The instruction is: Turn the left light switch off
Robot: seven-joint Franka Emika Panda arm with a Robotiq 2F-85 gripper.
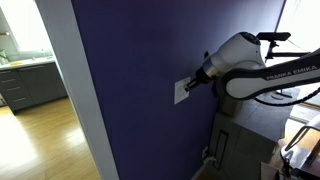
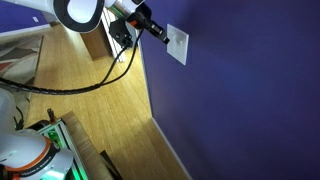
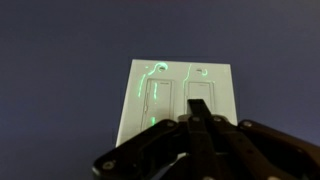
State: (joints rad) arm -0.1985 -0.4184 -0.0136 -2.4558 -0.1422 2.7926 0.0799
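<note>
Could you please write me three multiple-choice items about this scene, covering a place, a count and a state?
1. Where is the switch plate mounted? A on a dark blue-purple wall; B on a wooden door; C on a cabinet.
2. How many rockers does it carry? A one; B two; C four.
3. How do the fingers stand? A spread wide; B closed together; C gripping a cable.
Answers: A, the wall surrounds the plate; B, two sit side by side in the wrist view; B, they meet in a point before the plate.
</note>
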